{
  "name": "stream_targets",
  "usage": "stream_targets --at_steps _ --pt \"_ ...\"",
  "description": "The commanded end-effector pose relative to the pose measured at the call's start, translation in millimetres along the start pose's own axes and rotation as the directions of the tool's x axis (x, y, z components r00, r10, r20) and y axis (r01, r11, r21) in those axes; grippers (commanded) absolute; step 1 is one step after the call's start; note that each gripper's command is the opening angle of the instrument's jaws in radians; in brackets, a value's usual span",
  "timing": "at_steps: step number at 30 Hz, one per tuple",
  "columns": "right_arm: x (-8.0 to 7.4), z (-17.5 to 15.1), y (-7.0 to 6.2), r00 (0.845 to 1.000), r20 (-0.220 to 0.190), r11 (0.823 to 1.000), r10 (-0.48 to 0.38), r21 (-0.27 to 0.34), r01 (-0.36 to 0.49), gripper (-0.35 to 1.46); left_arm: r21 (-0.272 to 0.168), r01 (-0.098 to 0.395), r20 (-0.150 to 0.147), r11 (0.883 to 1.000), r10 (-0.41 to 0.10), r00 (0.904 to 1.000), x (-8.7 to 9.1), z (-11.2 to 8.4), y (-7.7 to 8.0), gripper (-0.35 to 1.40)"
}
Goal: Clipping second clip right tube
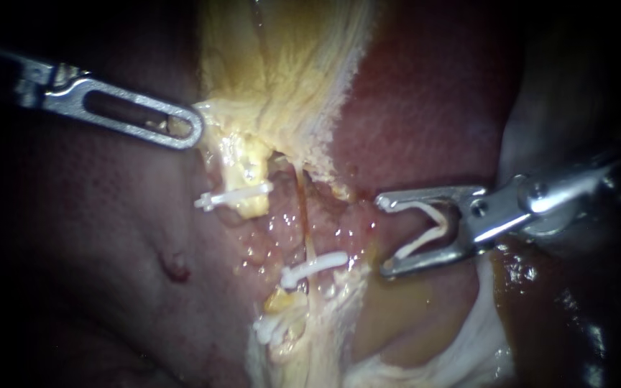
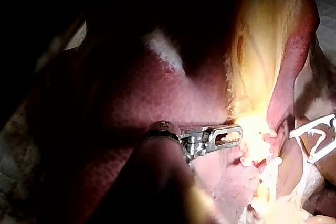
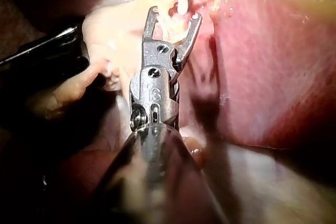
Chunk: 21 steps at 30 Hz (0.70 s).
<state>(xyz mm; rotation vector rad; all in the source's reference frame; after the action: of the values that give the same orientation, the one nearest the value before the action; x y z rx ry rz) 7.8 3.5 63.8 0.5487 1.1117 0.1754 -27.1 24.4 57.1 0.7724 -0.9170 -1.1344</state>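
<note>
My right instrument (image 1: 384, 237) comes in from the right. Its jaws stand wide apart in a V and carry an open white clip (image 1: 425, 230). They sit just right of the thin right tube (image 1: 303, 219), not around it. One white clip (image 1: 314, 267) lies shut across that tube lower down. Another white clip (image 1: 235, 195) sits on the left tube. My left instrument (image 1: 194, 129) grips yellow tissue at the gallbladder's (image 1: 282, 72) edge. In the right wrist view the right instrument (image 3: 175, 14) holds the clip just short of the pale tissue.
Dark red liver (image 1: 95, 215) lies left and below. More liver (image 1: 425, 108) rises behind my right instrument. A third white clip (image 1: 271, 329) sits low in the yellow-white tissue. Glistening tissue (image 1: 540, 287) fills the lower right.
</note>
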Motion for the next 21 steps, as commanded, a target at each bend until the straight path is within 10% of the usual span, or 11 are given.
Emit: stream_targets --at_steps 1,21 --pt "-0.2 0.5 0.1 1.000 -0.006 1.000 0.010 0.004 -0.010 0.50 0.000 0.000 0.000 1.000 0.000 1.0000 0.0 0.1 0.0 -0.35" --pt "-5.3 7.5 4.0 0.975 -0.070 0.975 0.210 0.087 -0.203 0.49 -0.006 -0.001 0.006 1.000 0.001 1.0000 0.4 0.5 -0.2 -0.35"
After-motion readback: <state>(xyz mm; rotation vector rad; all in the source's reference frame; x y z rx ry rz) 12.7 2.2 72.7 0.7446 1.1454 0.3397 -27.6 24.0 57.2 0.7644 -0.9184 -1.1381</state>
